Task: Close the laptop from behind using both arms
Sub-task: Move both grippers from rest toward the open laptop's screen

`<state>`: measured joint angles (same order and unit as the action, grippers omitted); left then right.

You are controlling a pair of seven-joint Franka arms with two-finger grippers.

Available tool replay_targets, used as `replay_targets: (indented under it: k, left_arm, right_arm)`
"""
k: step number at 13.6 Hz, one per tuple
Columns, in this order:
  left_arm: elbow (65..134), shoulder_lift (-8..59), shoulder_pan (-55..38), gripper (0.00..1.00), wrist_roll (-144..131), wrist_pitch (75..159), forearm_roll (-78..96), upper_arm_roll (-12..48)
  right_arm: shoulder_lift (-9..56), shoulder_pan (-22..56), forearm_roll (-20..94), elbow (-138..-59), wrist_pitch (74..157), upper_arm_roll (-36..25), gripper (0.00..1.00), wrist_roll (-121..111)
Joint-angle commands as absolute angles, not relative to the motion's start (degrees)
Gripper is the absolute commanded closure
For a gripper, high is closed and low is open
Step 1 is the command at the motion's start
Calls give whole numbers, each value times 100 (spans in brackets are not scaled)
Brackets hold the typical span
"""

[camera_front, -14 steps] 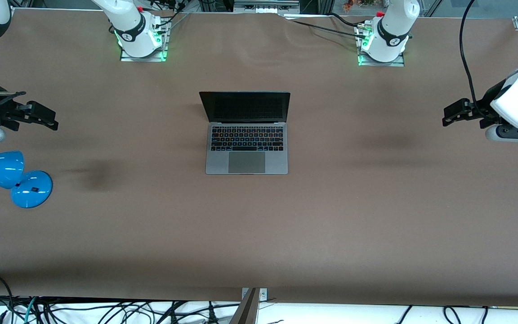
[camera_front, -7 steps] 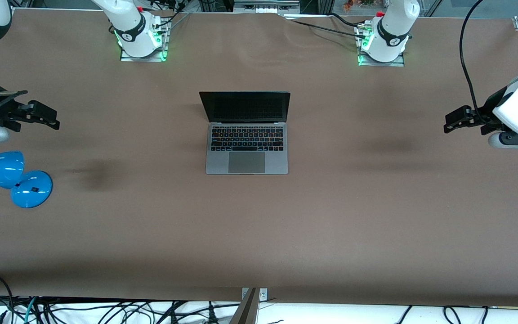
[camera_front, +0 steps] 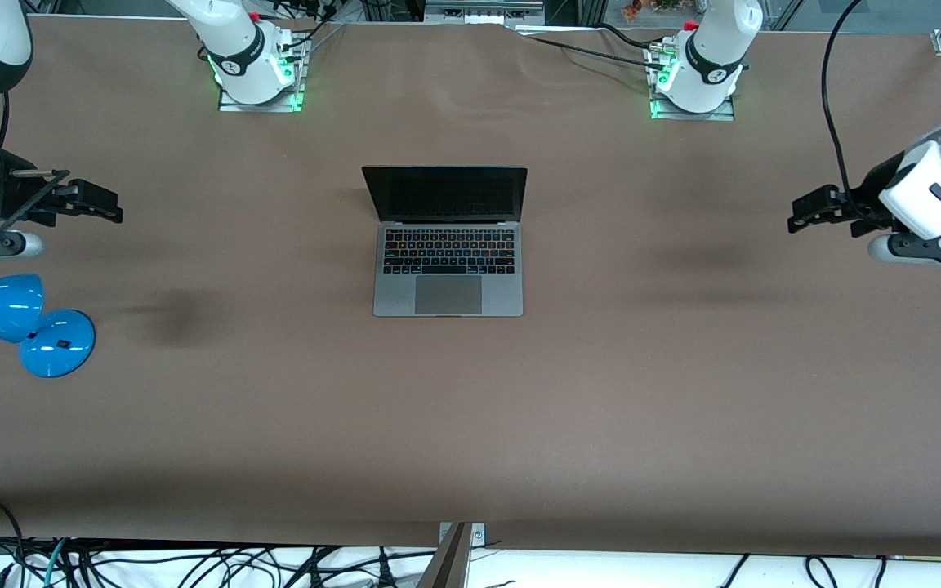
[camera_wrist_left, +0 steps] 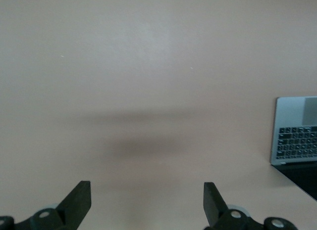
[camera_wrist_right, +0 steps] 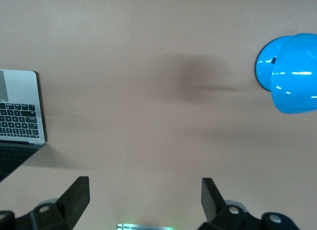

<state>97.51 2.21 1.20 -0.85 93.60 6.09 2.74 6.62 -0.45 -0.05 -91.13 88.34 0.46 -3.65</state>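
Laptop open at mid-table, screen upright and dark, keyboard toward the front camera, nothing touching it. Across the front view from its left edge: blue lamp near the right arm's end; right gripper above bare tabletop there, jaws spread wide and empty; broad bare brown table all around the laptop; left gripper above the left arm's end, jaws likewise wide apart, empty.
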Motion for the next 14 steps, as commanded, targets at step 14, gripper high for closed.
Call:
replay_targets:
  k: [14]
  left_arm:
    - [10564, -422, 123, 1, -3267, 9579, 1045, 2749]
  right_arm:
    - [1160, 455, 1626, -9299, 9509, 1230, 5, 892]
